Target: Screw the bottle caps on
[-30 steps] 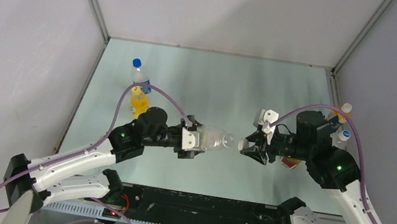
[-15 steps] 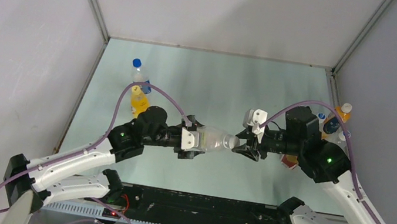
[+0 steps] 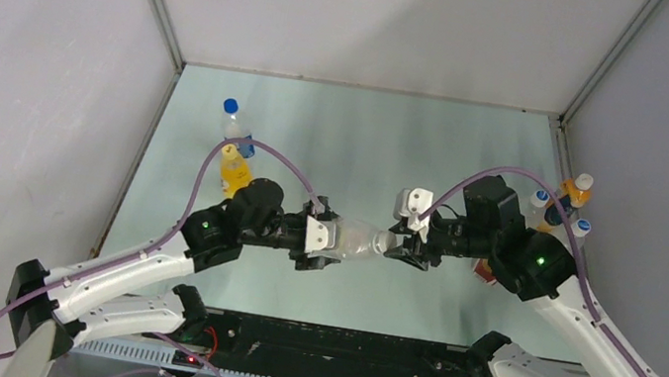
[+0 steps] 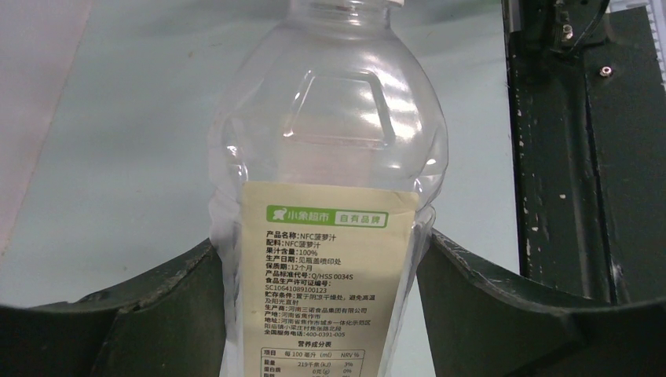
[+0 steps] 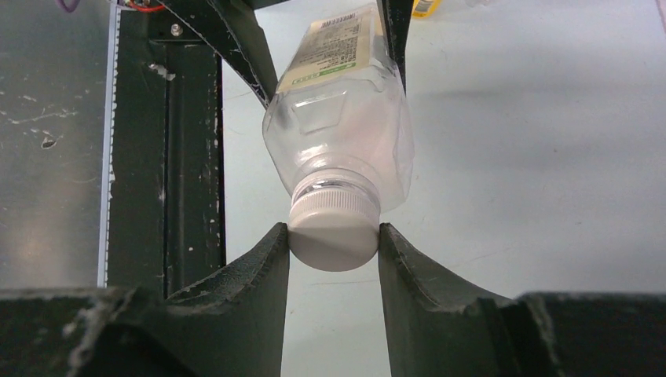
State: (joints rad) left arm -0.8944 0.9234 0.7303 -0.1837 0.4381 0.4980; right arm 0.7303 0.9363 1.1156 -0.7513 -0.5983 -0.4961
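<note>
A: State of the left gripper (image 4: 320, 245)?

B: Closed round the bottle (image 3: 358, 236), low on the labelled body, one finger pressed against each side. Held level above the table (image 3: 351, 121), neck pointing right.

A: And the right gripper (image 5: 332, 234)?

B: Drawn in to a narrow gap and clamped on the cap (image 5: 334, 250), both fingers touching its rim. Facing the left gripper nose to nose, about mid-table.

A: Placing of the cap?

B: Right on the bottle's mouth, square to the neck, hiding the threads. Just a thin ridged collar visible behind it in the right wrist view. Cannot tell how far screwed down.

A: Look of the bottle?

B: Wide, clear, colourless, see-through from shoulder to label. Cream label with a green strip and rows of small print. Lifted off the table and touched only by the two grippers.

A: Anything else around?

B: Back left, a water bottle (image 3: 234, 124) with a blue cap, standing upright. Just in front of it, an orange-drink bottle (image 3: 233, 171); touching or merely close, cannot tell. Over by the right edge, a few small bottles (image 3: 578, 190) standing close together, too small to sort out. Along the near edge, between the arm bases, a black rail (image 3: 336, 349).
</note>
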